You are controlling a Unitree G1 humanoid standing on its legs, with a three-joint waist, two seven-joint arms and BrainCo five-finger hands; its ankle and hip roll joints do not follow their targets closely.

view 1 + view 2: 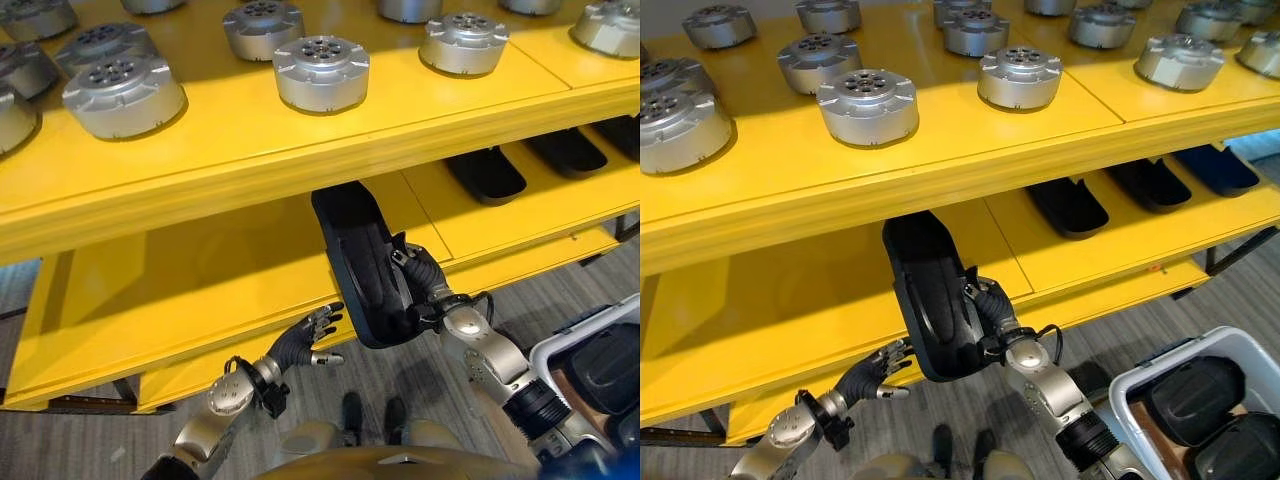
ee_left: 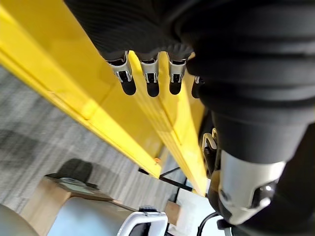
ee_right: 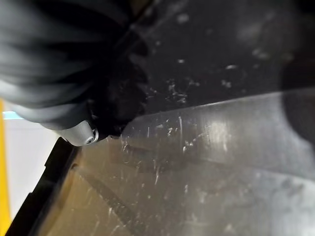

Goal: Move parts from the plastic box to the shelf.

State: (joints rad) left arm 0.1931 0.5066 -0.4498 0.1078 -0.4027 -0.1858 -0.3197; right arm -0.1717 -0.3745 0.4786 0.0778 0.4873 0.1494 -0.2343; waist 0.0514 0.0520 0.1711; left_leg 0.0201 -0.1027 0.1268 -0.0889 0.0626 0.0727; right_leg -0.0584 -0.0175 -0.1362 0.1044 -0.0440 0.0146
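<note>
A long black shell-shaped part [image 1: 358, 255] lies tilted over the front edge of the yellow lower shelf [image 1: 200, 290], its far end under the upper shelf. My right hand [image 1: 425, 285] grips the part's near right side, fingers curled over its rim; the right wrist view shows the scratched black part [image 3: 197, 147] close up. Just left of the part, below the shelf's front edge, my left hand [image 1: 305, 340] hangs with straight fingers [image 2: 147, 81] and holds nothing. The white plastic box [image 1: 1140, 390] stands at the lower right with more black parts [image 1: 1195, 395] in it.
The upper shelf [image 1: 420, 120] carries several round silver motor housings [image 1: 322, 72]. Further right on the lower shelf lie other black parts [image 1: 1068, 205] in a row. Grey carpet floor [image 1: 80, 440] lies below the shelf.
</note>
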